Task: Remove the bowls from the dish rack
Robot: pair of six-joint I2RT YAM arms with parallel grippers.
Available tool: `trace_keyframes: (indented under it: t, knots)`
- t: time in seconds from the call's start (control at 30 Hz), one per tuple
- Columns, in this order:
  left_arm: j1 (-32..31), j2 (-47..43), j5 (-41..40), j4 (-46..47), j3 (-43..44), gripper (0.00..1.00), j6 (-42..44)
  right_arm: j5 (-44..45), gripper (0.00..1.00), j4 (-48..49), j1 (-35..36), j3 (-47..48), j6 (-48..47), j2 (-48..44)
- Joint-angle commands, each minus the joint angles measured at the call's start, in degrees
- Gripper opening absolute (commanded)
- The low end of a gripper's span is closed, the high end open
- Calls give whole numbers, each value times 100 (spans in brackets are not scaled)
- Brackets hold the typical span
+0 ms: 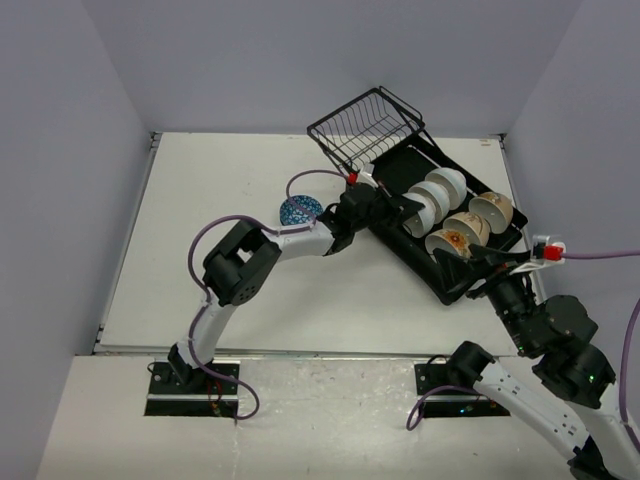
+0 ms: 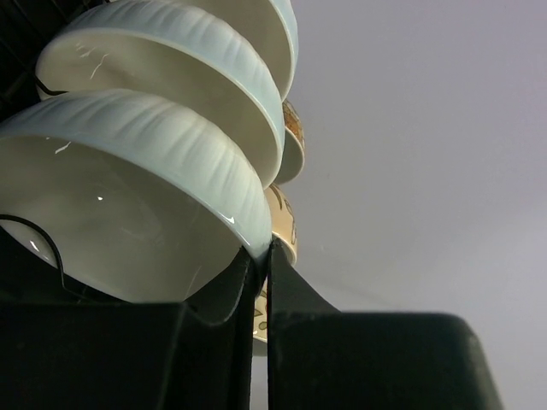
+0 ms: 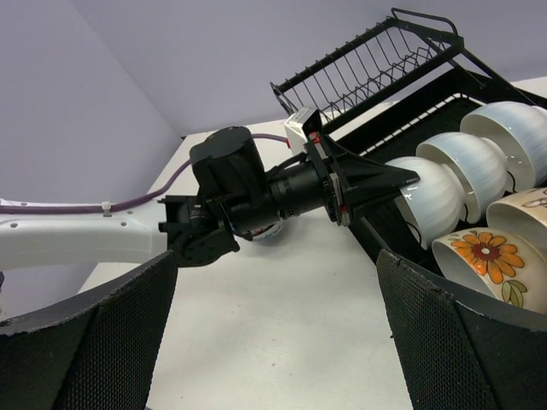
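Left end effector point(image 1: 416, 207) clamped, arm outstretched; right end effector point(image 3: 278, 329) spread wide.

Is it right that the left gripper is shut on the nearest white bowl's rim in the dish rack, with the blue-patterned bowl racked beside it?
No. The blue-patterned bowl is not in the dish rack; the top external view shows it on the table left of it. The left gripper is shut on the nearest white bowl.

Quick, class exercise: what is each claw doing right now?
Left claw: closed on the rim of a white bowl.
Right claw: open, holding nothing.
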Motion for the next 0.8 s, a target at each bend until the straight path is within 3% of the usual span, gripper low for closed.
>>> trace_keyframes:
  t: [0.0,0.43,0.77]
  knots:
    - [151,-72,-288,240,-180,0,9,-119,99,195,1,-19,-100,-59]
    - [151,182,-288,3051,-892,0,-273,-172,99,222,1,-19,-170,-24]
    - [160,490,-244,3686,-532,0,-176,-251,99,222,1,17,-197,-15]
